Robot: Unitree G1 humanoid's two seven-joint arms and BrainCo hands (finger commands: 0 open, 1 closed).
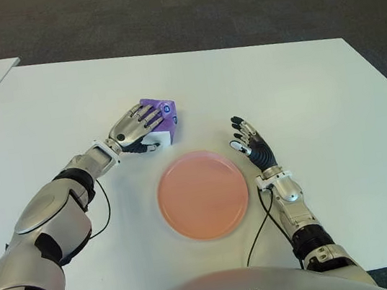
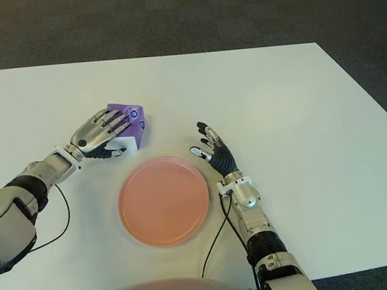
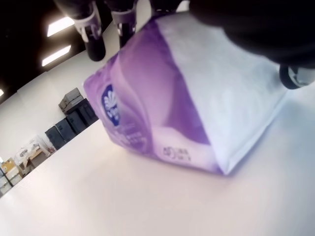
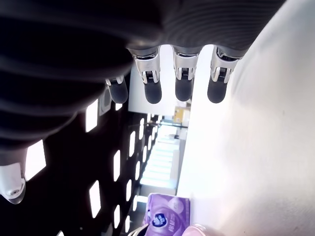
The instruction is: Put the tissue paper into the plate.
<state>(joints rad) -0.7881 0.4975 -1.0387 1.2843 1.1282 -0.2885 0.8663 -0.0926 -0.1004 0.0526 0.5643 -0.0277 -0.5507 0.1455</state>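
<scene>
spread over 1 tissue pack (image 1: 162, 117), left hand (image 1: 135, 127); right hand (image 1: 249, 142) spread beside 1 plate (image 1: 202, 195).

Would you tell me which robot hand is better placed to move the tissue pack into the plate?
The left robot hand: its fingers are already spread over the tissue pack, just beyond the plate. The right robot hand is open, empty, on the plate's right side.

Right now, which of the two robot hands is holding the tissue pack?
Neither hand yet. The left hand's fingers are spread over the purple tissue pack beyond the pink plate, while the right hand, beside the plate, is open and holds nothing.
</scene>
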